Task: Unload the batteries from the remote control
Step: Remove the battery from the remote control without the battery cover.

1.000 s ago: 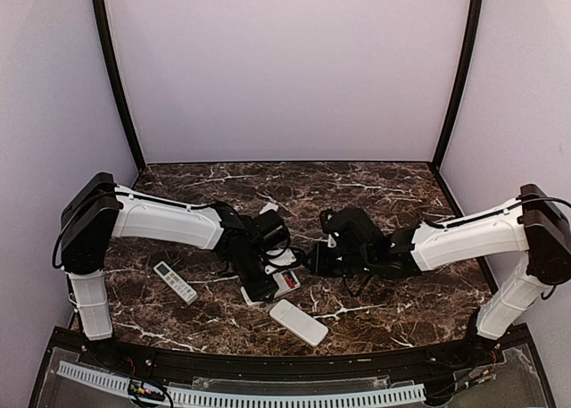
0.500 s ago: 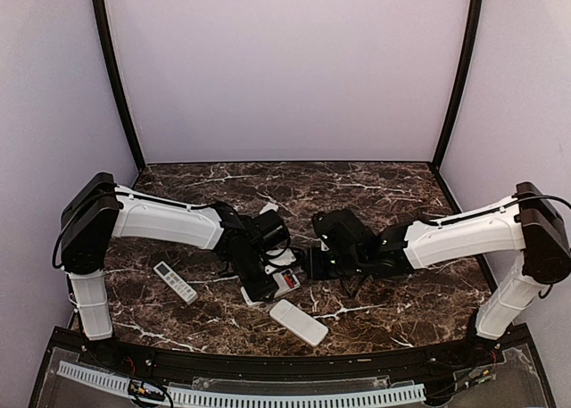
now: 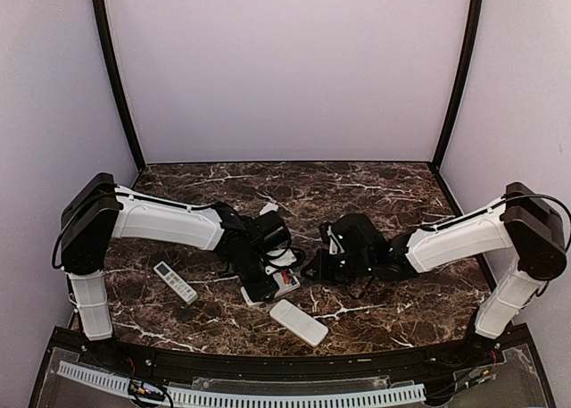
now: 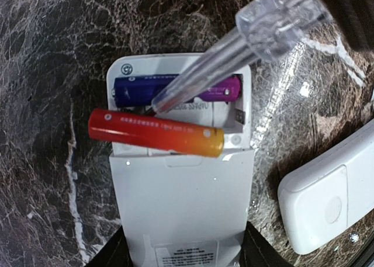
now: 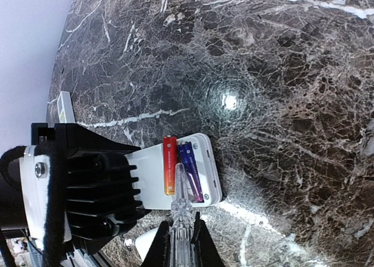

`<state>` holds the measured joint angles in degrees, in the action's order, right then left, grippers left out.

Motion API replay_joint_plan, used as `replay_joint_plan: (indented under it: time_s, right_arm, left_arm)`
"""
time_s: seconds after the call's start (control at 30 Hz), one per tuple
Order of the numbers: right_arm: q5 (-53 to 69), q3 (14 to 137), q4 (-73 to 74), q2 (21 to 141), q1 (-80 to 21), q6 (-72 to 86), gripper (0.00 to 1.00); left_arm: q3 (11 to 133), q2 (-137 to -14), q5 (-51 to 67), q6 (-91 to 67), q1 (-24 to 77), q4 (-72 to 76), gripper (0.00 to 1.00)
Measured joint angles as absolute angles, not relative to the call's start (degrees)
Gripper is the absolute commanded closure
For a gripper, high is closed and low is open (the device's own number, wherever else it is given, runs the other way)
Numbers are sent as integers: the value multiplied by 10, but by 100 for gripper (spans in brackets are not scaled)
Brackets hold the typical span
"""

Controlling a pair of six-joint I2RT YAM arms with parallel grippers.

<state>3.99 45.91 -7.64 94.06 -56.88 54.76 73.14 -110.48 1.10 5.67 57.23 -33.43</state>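
- While the left pincer [image 4: 184,252] clasped the white remote control [image 4: 181,203] by its two long sides, the remote's long axis ran straight away from the pincer, with the open battery bay at the far end, facing up.
- The orange-red battery [image 4: 155,132] lay crosswise to the remote on the bay's nearer side. It sat slightly askew, its yellow end to the right and a little closer to the pincer, its red end jutting past the remote's left edge.
- The blue-purple battery [image 4: 137,87] sat in the farther slot, also crosswise, parallel to the bay's far wall.
- The right pincer [image 5: 178,243] was clenched on a clear plastic tool [image 4: 234,51], which slanted in from the far right, its tip down between the two cells.
- Bare marble table [image 4: 35,103] lay to the left of the left pincer and beyond the remote.
- A second white remote [image 4: 327,203] lay near on the right, apart from the held one.
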Motion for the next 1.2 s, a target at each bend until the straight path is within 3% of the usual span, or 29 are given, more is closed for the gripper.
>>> replay_joint_plan:
  time_s: [0.73,1.2]
  right_arm:
    - [162,371,-224,884,-538,584,100]
    - [54,391,-68,816,-541,539,100]
  left_arm:
    - [731,-1105,6,56,574,-334,94]
    - [727,-1099,-17,56,577,-328,96]
